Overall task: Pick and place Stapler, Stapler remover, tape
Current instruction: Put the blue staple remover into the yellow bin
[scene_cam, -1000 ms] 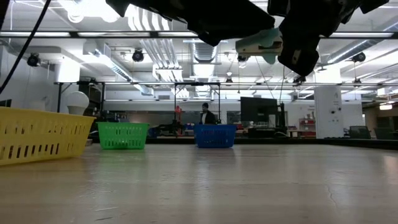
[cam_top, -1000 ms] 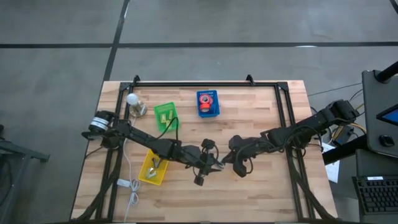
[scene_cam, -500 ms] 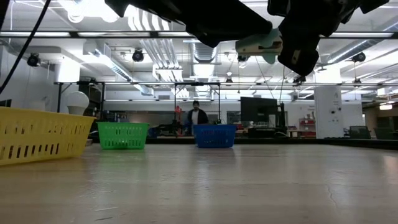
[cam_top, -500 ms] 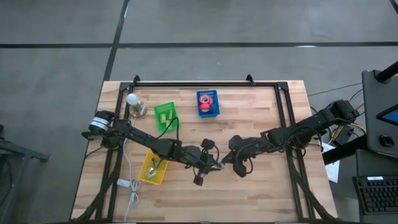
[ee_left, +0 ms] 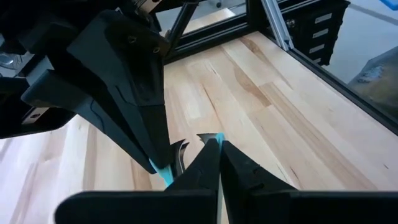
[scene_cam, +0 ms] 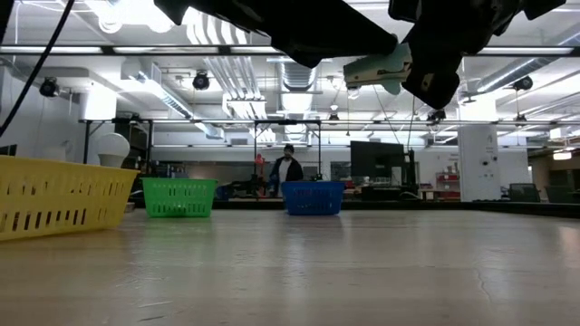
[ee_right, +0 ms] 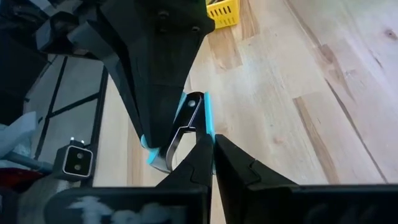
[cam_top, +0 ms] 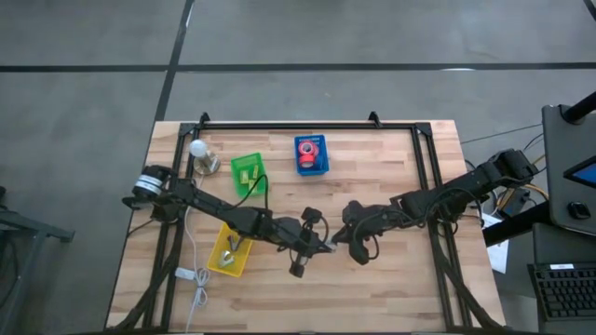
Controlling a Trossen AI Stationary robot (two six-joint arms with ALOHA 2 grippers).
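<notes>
The staple remover [ee_right: 191, 122] is teal with curved metal claws. It hangs lifted above the middle of the table between my two grippers, and shows pale in the low view [scene_cam: 376, 67]. My left gripper [cam_top: 322, 245] comes from the table's left and is shut on it. My right gripper [cam_top: 339, 238] comes from the right and is also shut on it. A red tape roll [cam_top: 309, 150] lies in the blue bin [cam_top: 323, 168]. No stapler shows plainly. My left gripper pinches the staple remover's teal end [ee_left: 211, 147] between its two fingertips, coming about level from the table's left. The remover is clear of the table. My right gripper pinches the other teal edge [ee_right: 208, 122] between its fingertips, coming from the table's right. The metal claws [ee_right: 180, 134] stick out between the two grippers.
A yellow bin [cam_top: 216, 263] near the left edge holds small items. A green bin [cam_top: 258, 166] with pale pieces and the blue bin stand toward the far side. A light bulb [cam_top: 199, 152] stands at the far left. A white cable [cam_top: 193, 275] trails at the near left. A person [scene_cam: 287, 168] stands in the room behind.
</notes>
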